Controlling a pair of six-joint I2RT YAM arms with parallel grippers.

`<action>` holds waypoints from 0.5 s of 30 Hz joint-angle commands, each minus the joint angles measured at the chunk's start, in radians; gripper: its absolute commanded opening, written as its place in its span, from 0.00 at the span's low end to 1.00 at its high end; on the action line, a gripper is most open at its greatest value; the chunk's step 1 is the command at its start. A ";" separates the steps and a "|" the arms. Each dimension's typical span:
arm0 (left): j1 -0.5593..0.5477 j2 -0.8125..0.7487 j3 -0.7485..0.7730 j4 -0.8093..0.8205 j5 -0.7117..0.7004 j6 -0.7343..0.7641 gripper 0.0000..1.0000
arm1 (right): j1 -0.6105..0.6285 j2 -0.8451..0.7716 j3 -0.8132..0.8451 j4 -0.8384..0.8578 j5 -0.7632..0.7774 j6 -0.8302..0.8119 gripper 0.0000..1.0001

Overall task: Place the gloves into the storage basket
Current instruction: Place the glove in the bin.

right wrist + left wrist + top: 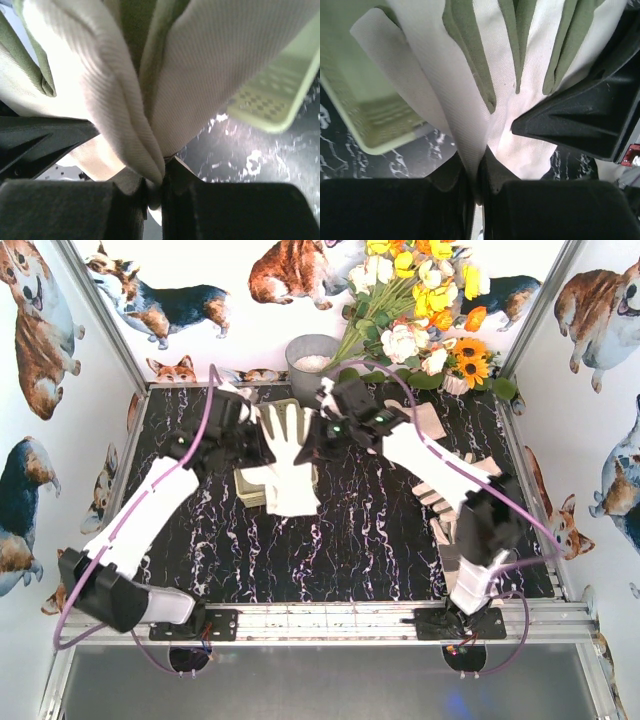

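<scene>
A cream-white glove (285,455) hangs spread between both grippers above the pale yellow-green storage basket (250,485), which it mostly covers. My left gripper (250,430) is shut on the glove's left edge; in the left wrist view the fabric (485,100) is pinched between the jaws, with the basket's corner (375,120) at the left. My right gripper (318,435) is shut on the glove's right edge; in the right wrist view the fabric (125,100) bunches between the jaws and the basket rim (272,107) shows at the right. More gloves (455,490) lie on the table at the right.
A grey metal bucket (310,365) stands at the back centre, next to a bunch of flowers (420,310). The table (340,550) is black marble-patterned, with walls close on the left, right and back.
</scene>
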State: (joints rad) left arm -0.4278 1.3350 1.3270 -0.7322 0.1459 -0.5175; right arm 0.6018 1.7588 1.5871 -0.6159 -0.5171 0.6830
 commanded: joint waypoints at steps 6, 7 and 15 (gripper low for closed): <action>0.203 0.172 0.144 -0.059 0.053 0.145 0.00 | 0.010 0.313 0.399 -0.001 0.184 -0.045 0.00; 0.215 0.199 0.163 -0.055 0.062 0.154 0.00 | 0.010 0.341 0.438 -0.015 0.195 -0.051 0.00; 0.248 0.408 0.281 -0.044 0.112 0.186 0.00 | 0.010 0.491 0.622 -0.114 0.291 -0.105 0.00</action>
State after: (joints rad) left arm -0.1967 1.6806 1.5555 -0.7517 0.2287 -0.3710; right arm 0.6319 2.2074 2.1128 -0.6907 -0.3408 0.6292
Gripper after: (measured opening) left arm 0.036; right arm 0.079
